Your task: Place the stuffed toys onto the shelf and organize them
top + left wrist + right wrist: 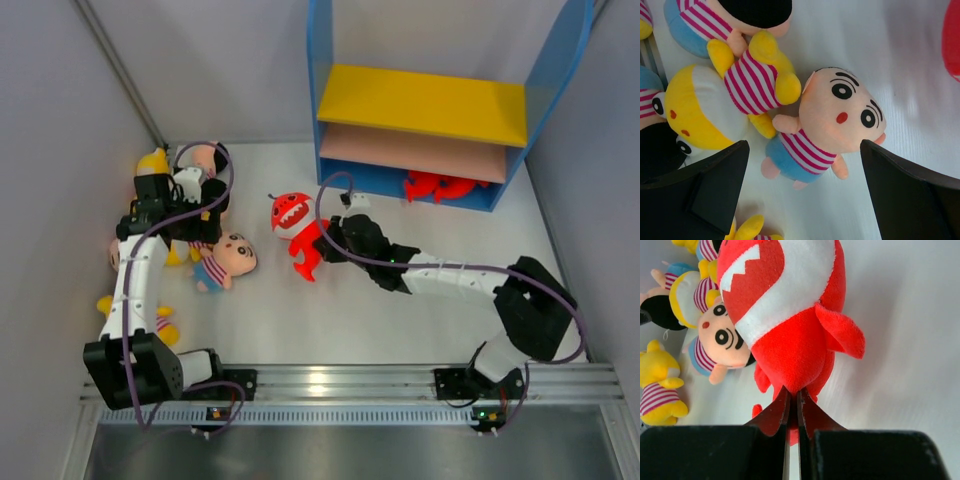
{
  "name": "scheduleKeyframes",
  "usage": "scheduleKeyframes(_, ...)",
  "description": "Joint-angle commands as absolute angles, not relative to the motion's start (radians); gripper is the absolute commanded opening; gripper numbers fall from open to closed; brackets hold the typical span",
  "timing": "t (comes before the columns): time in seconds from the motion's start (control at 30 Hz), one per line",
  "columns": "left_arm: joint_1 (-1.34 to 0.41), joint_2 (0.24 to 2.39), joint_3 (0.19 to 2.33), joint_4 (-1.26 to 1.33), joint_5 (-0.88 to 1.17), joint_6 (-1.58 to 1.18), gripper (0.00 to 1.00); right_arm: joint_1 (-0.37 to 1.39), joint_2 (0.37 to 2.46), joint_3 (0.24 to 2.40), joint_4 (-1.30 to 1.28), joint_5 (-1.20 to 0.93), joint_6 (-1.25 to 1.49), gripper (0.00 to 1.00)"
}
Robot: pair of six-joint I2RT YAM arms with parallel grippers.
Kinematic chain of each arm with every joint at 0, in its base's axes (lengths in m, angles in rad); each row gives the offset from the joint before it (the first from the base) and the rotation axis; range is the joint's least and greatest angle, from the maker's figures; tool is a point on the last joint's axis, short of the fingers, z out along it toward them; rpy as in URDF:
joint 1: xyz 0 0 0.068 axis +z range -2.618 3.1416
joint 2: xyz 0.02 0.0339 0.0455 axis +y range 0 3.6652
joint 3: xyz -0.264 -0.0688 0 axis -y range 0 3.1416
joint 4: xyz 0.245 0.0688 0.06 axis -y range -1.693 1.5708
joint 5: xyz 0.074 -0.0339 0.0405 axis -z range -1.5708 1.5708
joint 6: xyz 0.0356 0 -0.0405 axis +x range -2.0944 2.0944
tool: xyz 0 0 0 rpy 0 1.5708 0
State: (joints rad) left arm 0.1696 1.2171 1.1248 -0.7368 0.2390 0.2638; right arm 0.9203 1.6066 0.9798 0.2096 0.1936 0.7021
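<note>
your right gripper (792,395) pinches the tail end of the red shark (295,225) mid-desk, head toward the far edge, so the shelf (322,80) lies beyond and rightward (the left gripper (802,149) hangs spread over the boy doll (835,120) near the left edge).

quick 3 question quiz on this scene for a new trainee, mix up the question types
1. True or false: the right hand is shut on the red shark near its tail.
2. The second red shark lies on which level of the shelf? A top, B middle, C bottom.
3. The left hand is open; which toy shows between its fingers in the left wrist view?
Key: 1 true. 2 C. 3 the boy doll in the striped shirt.
</note>
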Motion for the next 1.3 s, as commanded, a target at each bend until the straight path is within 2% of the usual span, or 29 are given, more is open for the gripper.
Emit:
scheduleKeyframes(0.0, 0.175, 1.25, 1.196, -0.727, 0.273, 0.255, 0.99, 0.894, 1.493, 0.921, 0.169, 0.232, 0.698, 0.0)
scheduleKeyframes(0.47, 0.175, 1.275, 1.177, -0.726, 0.293, 0.278, 0.99, 0.687, 1.491, 0.858, 0.095, 0.114, 0.729, 0.0)
scheduleKeyframes(0.6, 0.175, 1.288, 1.19, -0.722, 0.327, 0.268, 0.99, 0.657, 1.528, 0.893, 0.074, 0.195, 0.712, 0.0)
scheduleKeyframes(0.77, 0.175, 1.299, 1.207, -0.721, 0.339, 0.268, 0.99, 0.602, 1.616, 0.971, 0.09, 0.176, 0.73, 0.0)
scheduleKeyframes(0.9, 0.175, 1.31, 1.212, -0.721, 0.344, 0.281, 0.99, 0.557, 1.683, 1.008, 0.191, 0.264, 0.744, 0.0)
scheduleKeyframes(1.27, 0.175, 1.347, 1.255, -0.723, 0.298, 0.314, 0.99, 0.471, 1.839, 1.21, 0.212, 0.387, 0.781, 0.0)
